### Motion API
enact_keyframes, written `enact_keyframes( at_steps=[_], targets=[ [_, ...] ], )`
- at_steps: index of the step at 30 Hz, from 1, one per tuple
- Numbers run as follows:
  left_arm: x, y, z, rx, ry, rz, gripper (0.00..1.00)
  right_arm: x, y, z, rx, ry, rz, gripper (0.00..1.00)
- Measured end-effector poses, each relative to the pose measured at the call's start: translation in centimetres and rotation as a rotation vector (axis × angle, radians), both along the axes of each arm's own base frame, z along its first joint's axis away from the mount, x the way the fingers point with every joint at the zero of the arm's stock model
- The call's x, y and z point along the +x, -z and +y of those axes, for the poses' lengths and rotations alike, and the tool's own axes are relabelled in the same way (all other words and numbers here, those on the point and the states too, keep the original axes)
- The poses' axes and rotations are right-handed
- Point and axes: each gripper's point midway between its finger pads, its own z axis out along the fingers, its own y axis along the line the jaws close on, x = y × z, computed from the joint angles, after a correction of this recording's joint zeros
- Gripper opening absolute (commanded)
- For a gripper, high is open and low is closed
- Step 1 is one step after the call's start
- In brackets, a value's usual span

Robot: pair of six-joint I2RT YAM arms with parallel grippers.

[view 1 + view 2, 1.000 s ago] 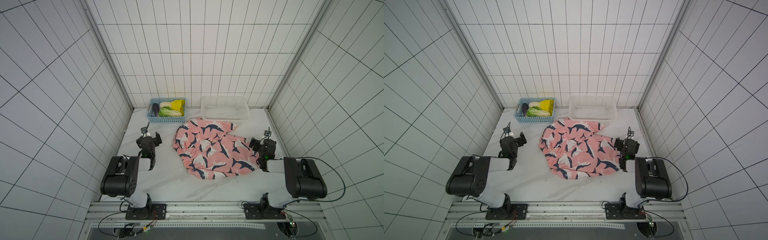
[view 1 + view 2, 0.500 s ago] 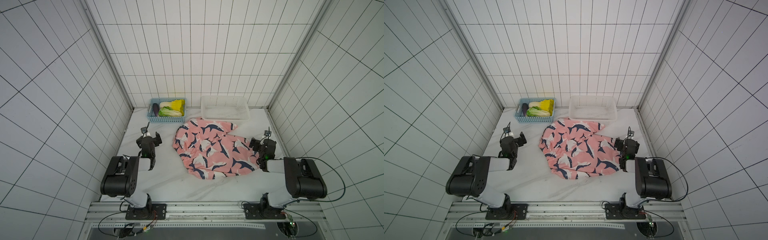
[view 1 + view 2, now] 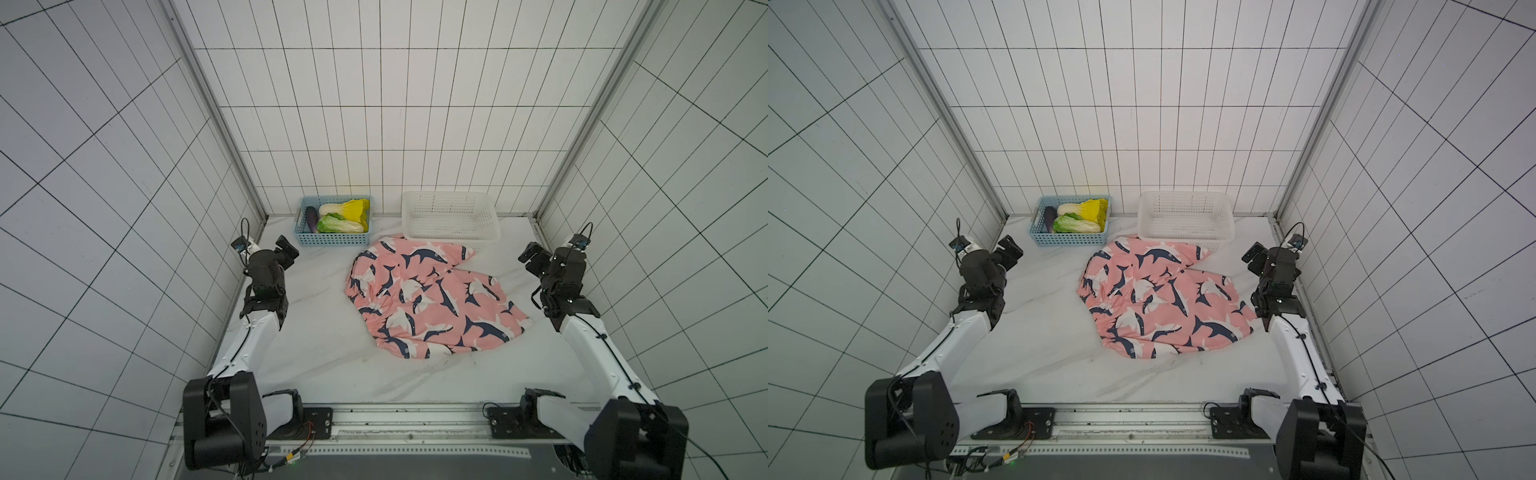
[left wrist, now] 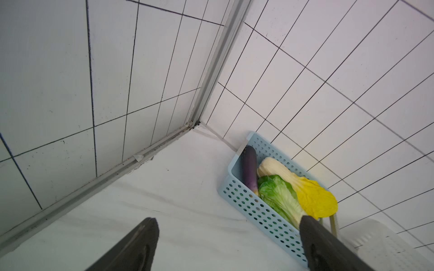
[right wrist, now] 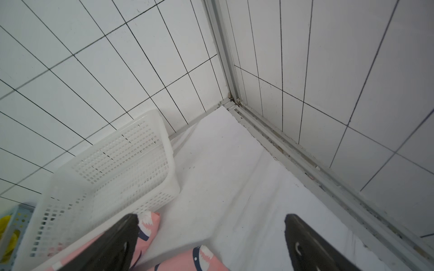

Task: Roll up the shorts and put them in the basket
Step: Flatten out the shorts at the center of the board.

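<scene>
Over by the white basket point(image 3: 451, 241), spotting shorts point(image 3: 432, 299) sprawling unrolled. Not seeing anything shifting since a second back; keeping left gripper point(image 3: 289, 250) and right gripper point(image 3: 528, 255) gaping, grabbing nothing, so not starting rolling yet.

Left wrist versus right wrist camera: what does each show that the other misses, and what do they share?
Only the left wrist view: the eggplant and green cabbage, plus the open left gripper. Only the right wrist view: the shorts and the open right gripper. Both: the blue basket, the white basket, the white tabletop and tiled walls.
</scene>
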Motion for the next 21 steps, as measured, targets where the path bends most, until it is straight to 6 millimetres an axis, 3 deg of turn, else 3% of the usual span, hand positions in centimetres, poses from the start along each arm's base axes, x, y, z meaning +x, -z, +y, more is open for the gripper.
enact_keyframes(
  at_steps=[2, 4, 8, 12, 14, 21],
  targets=[
    [-0.1, 0.2, -1.9, -0.066, 0.078, 0.035, 0.75, -1.2, 0.4, 0.3, 0.072, -0.016, 0.040, 0.92],
    [-0.2, 1.1, -4.9, -0.106, 0.176, 0.109, 0.73, -2.3, 1.9, 0.8, 0.123, -0.034, 0.109, 0.91],
    [-2.0, 3.0, -13.4, -0.114, 0.421, 0.283, 0.76, -5.1, 6.4, 2.1, 0.206, -0.075, 0.324, 0.90],
    [-6.9, 5.2, -20.0, -0.105, 0.638, 0.418, 0.82, -7.8, 9.1, 3.1, 0.290, -0.100, 0.479, 0.91],
    [-9.4, 6.1, -21.6, -0.120, 0.701, 0.450, 0.86, -8.7, 9.6, 3.7, 0.327, -0.112, 0.509, 0.91],
    [-18.6, 10.5, -26.2, -0.130, 0.889, 0.563, 0.87, -11.0, 11.8, 5.5, 0.408, -0.143, 0.595, 0.90]
  ],
)
